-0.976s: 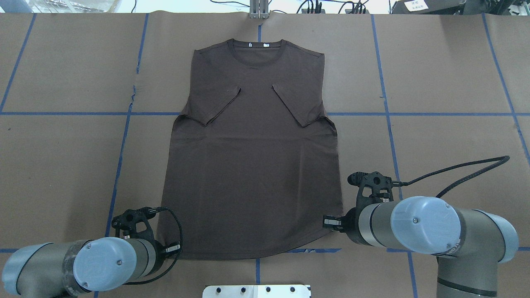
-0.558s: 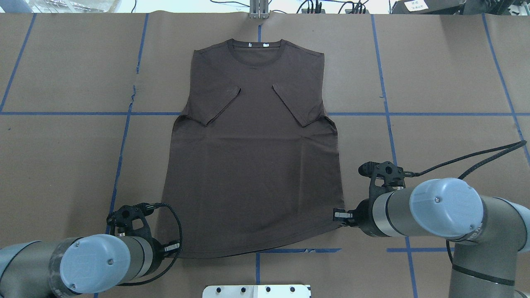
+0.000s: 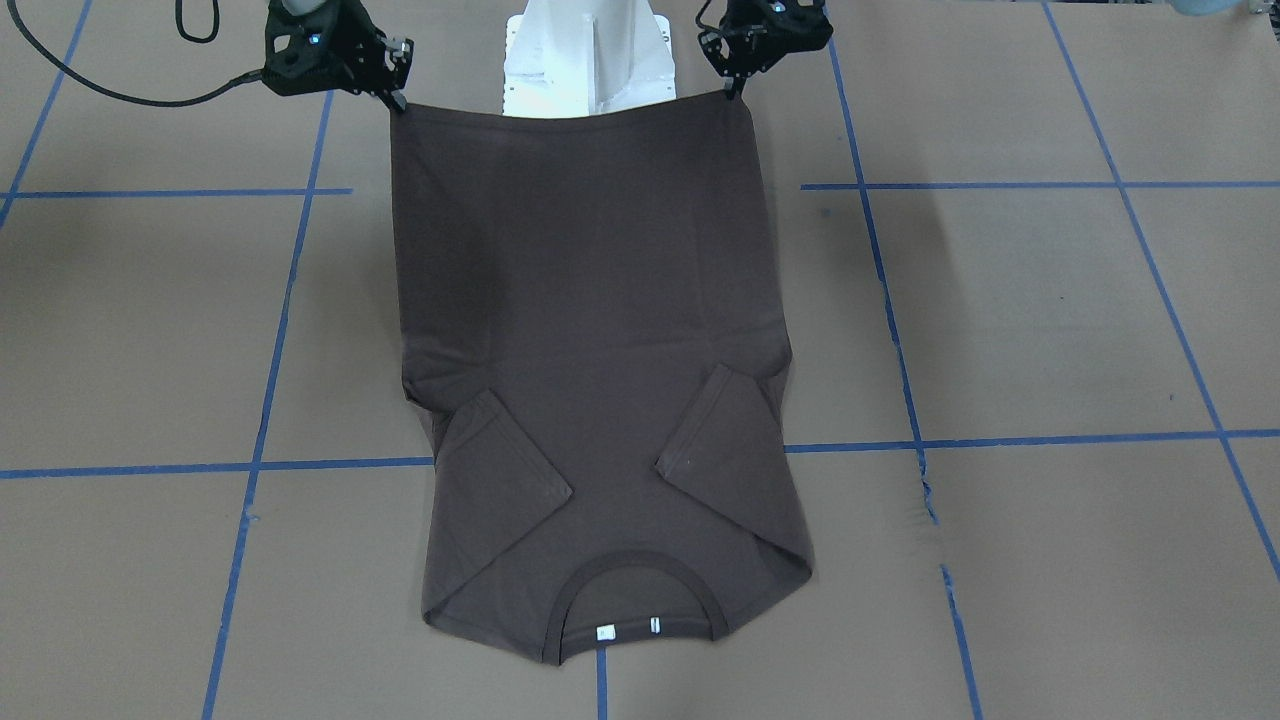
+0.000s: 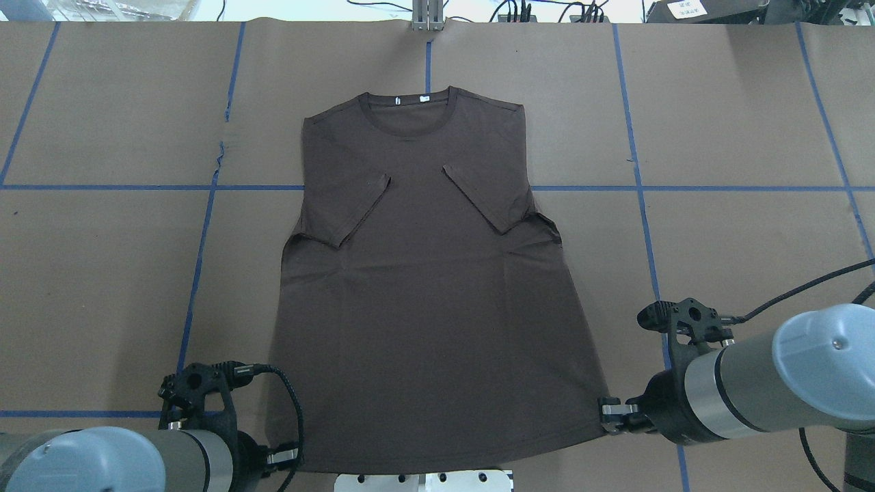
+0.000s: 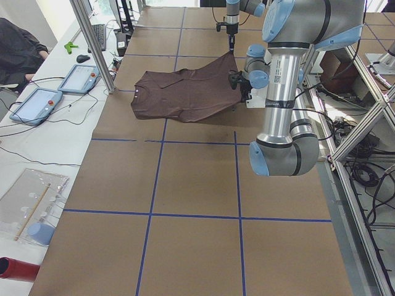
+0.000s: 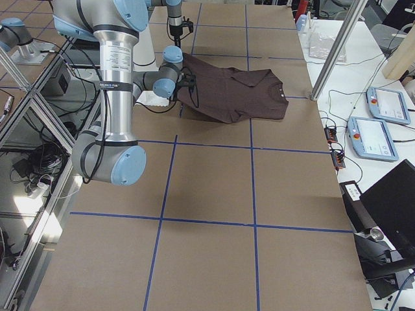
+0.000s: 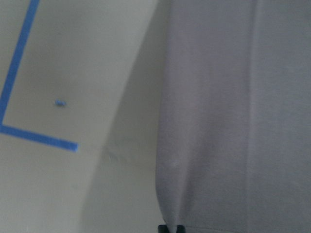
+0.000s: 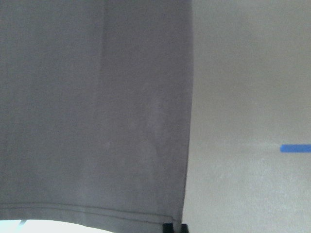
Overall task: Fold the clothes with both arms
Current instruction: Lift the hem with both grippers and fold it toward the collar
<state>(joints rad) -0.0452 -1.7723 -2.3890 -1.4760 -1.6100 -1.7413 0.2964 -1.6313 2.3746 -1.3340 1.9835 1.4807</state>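
Front-facing view: a dark brown T-shirt [image 3: 590, 330] is spread on a table covered in brown paper [image 3: 1000, 320], which is crossed by blue tape lines [image 3: 1000, 438]. The ribbed collar [image 3: 640, 560], with two small white labels, is at the bottom of the view. Both short sleeves are folded inward over the chest. At the top, the right gripper [image 3: 398, 100], on the view's left, pinches one hem corner. The left gripper [image 3: 733, 90], on the view's right, pinches the other. The white base pedestal [image 3: 590, 60] stands between them.

Overhead view: the hem is stretched between the left gripper [image 4: 286, 454] and the right gripper [image 4: 610, 415], near the robot's edge of the table. It partly covers a pale metal plate [image 4: 424, 482]. The collar end lies flat farther out.

Left side view: the hem end is held up off the table and the fabric slopes down to the collar end, which rests on the paper.

Right side view: the same slope shows, with a shadow under the raised hem.

Left wrist view: cloth fills the right half, and dark fingertips [image 7: 171, 228] are pressed together on it at the bottom edge.

Right wrist view: cloth with a stitched hem fills the left half, and the fingertips [image 8: 174, 227] clamp its corner.
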